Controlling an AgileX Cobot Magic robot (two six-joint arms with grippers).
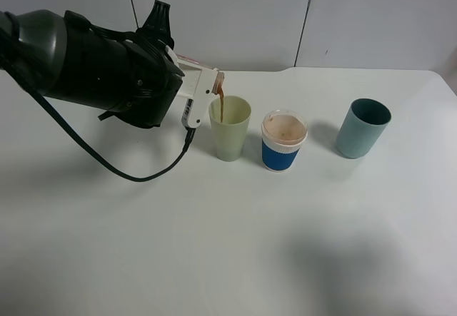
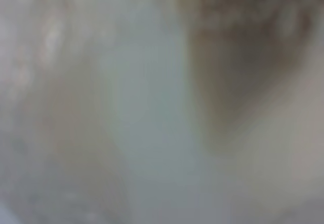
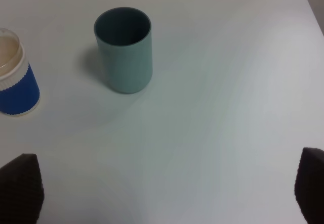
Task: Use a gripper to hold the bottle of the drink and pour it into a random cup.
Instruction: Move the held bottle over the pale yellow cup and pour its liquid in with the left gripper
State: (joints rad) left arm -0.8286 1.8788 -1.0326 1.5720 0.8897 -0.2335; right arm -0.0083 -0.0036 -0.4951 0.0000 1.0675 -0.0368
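Observation:
In the exterior high view my left gripper (image 1: 201,89), white jaws on a bulky black arm, is shut on the bottle (image 1: 205,71). The bottle lies tipped almost flat, with its mouth over the pale yellow-green cup (image 1: 230,136). A thin brown stream of the drink (image 1: 222,106) falls from the mouth into that cup. The left wrist view is a close blur of pale and brownish patches, and nothing in it can be made out. My right gripper (image 3: 164,193) is open, with its dark fingertips (image 3: 20,189) at the frame's two lower corners and only bare table between them.
A white cup with a blue band (image 1: 283,142) stands just right of the yellow-green cup, brownish inside. A teal tumbler (image 1: 363,128) stands further right. A black cable (image 1: 107,162) loops from the left arm to its white gripper, above the white table (image 1: 228,259).

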